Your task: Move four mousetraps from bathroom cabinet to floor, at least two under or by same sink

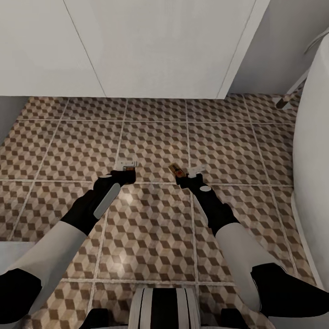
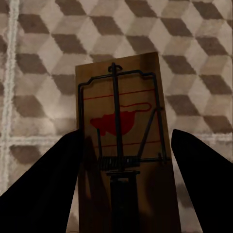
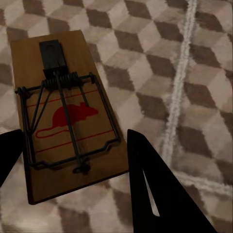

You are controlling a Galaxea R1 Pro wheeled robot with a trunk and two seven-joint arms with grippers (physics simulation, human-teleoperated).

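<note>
Left claw [image 1: 126,170] and right claw [image 1: 183,173] each grip a mousetrap [image 2: 127,145] over the bathroom floor [image 1: 151,237]; next I lower and release.

White bathtub wall [image 1: 313,151] at right — curved, smooth.

Both arms wear smooth white upper shells that narrow into matte black forearms. The left black forearm carries a pale grey oblong panel; the right shows a small grey oval. A white, black-striped rounded trunk sits between them. Each wrist ends in dark tapering fingers.
</note>
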